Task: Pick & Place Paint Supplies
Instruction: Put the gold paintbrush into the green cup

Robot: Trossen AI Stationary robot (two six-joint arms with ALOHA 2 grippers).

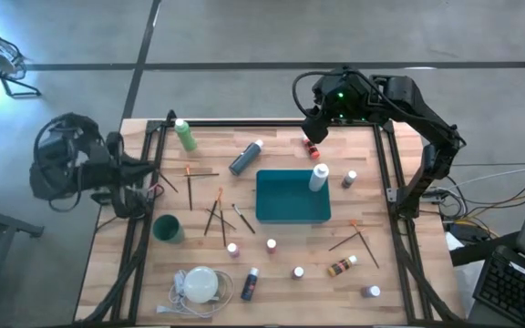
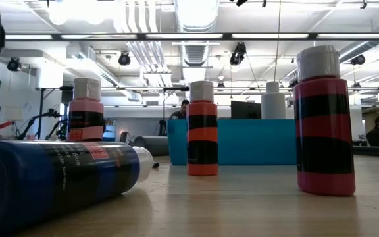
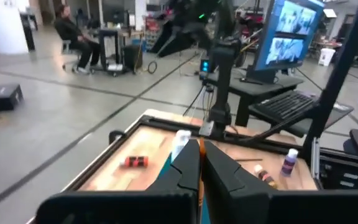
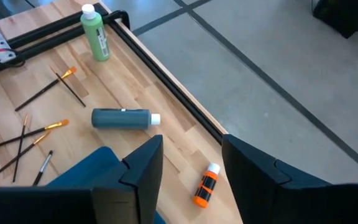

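Observation:
My right gripper (image 4: 191,146) (image 1: 313,128) hangs open over the table's far edge. Below it an orange-and-black paint bottle (image 4: 207,185) (image 1: 310,146) lies on its side on the wood, untouched. My left gripper (image 3: 200,163) (image 1: 146,187) is at the table's left edge, pointing level across the table, shut on a thin orange-tipped brush (image 3: 200,147). A green bottle (image 1: 185,135) stands and a grey-blue bottle (image 1: 244,157) lies near the far edge. Loose brushes (image 1: 212,214) lie left of the teal tray (image 1: 276,211). My left gripper pinches a thin orange-tipped brush between its two shut fingers. A sliver shows in the slit between them, running along the fingers. The dark handle sticks out past the fingertips, so they hold the bristle end.
A white bottle (image 1: 318,176) stands at the tray's far right corner. Several small bottles (image 1: 297,271) and brushes (image 1: 358,237) are scattered over the near half. A green cup (image 1: 167,228) stands near the left edge, a white disc with a cord (image 1: 199,284) at the near left.

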